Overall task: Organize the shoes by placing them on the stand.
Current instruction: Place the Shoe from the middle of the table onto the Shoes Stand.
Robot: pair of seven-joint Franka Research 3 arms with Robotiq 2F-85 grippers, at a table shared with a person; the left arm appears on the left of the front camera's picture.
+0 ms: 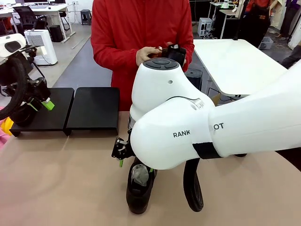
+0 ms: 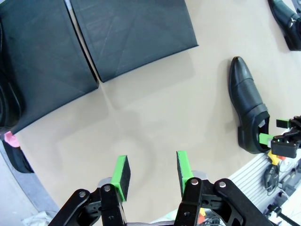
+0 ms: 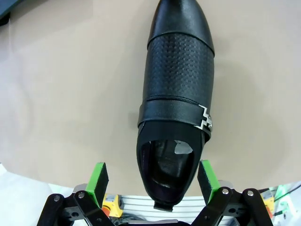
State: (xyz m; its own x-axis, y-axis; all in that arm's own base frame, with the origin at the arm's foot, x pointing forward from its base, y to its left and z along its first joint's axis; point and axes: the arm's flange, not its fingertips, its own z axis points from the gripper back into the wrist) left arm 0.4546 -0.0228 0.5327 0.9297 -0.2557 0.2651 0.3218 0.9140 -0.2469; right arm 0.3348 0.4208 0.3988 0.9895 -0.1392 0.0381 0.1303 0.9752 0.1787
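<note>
Front view: the stand [image 1: 70, 123] is set at the far left of the tan surface [image 1: 56, 188], its two matte-black platforms side by side and nearly touching.
- Left platform [image 2: 37, 70]: a glossy black shape, seemingly a shoe [image 2: 4, 101], is carried at its outer edge and is cut off by the frame. In the front view the left arm is hung over this platform.
- Right platform [image 2: 131, 33]: its flat top is seen in part in the left wrist view.

Shoes on the surface:
- Buckled shoe [image 3: 176, 94]: laid flat near the robot's edge, under the right arm [image 1: 188, 127], with white paper seen in its opening. Its heel is bracketed by the right jaws, which are spread wide, one green pad [image 3: 99, 176] to either side, with a gap only on the left.
- Far shoe [image 2: 287, 19]: laid well apart from the stand, cropped at the frame corner.

Left jaws: partly spread above bare surface, with nothing between the green pads [image 2: 121, 176].

Open room: a broad bare stretch of surface is left between the stand's front edge and the buckled shoe.

Other items: a black cable loop [image 1: 193, 186] is hung from the right arm. Beyond the far edge a person in red [image 1: 141, 28] is stood, a small dark object [image 1: 175, 51] held in both hands. A white table [image 1: 235, 63] is placed behind.
</note>
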